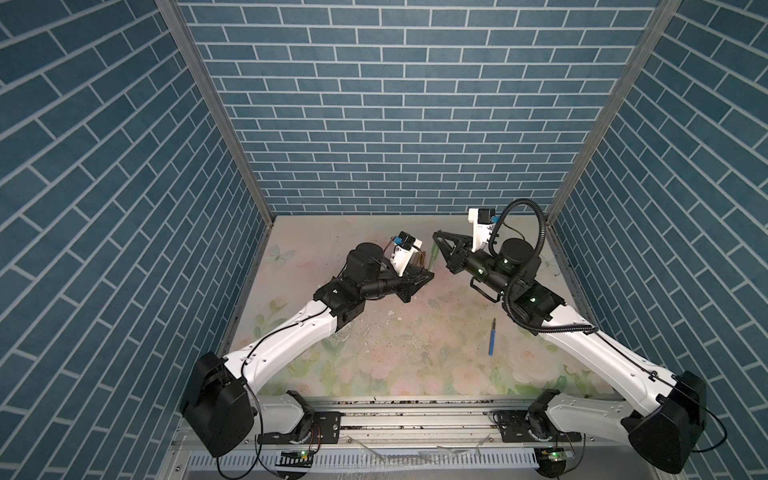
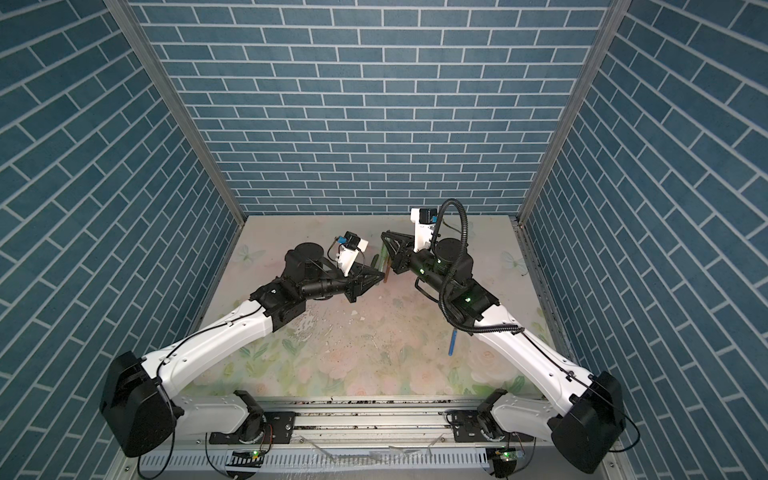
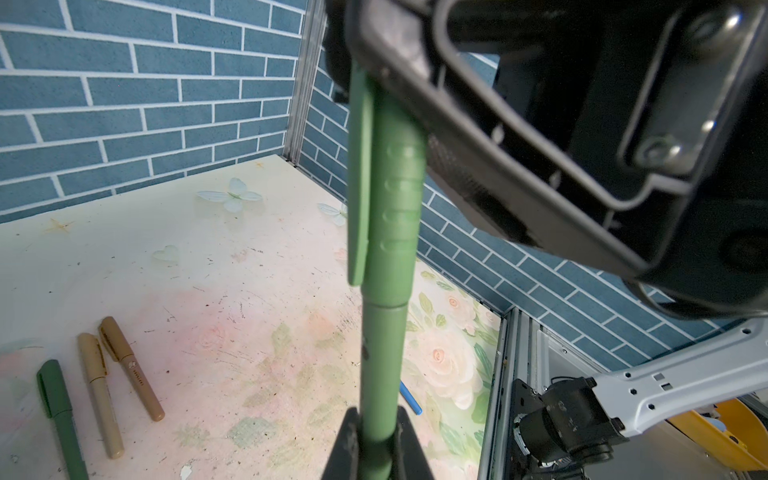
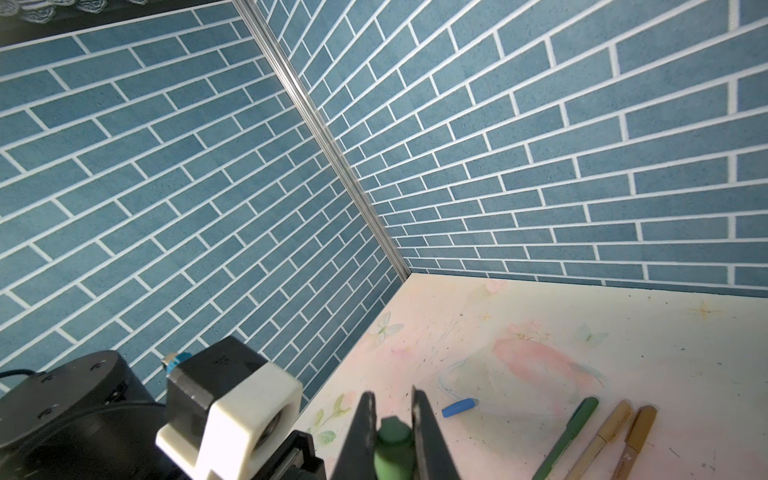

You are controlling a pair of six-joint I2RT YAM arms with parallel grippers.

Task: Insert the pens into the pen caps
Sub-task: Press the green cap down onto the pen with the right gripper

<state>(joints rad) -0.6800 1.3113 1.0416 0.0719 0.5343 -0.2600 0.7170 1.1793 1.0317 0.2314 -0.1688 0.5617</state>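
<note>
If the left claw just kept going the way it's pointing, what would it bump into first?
Most likely the right gripper, which sits close ahead, clamped on the capped end of the same green pen that the left gripper holds. Their heights are hard to compare.

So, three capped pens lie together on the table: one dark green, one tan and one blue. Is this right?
Not quite. The third capped pen is amber-brown, not blue; the left wrist view shows it beside the tan pen and the dark green pen. The rest is right.
</note>
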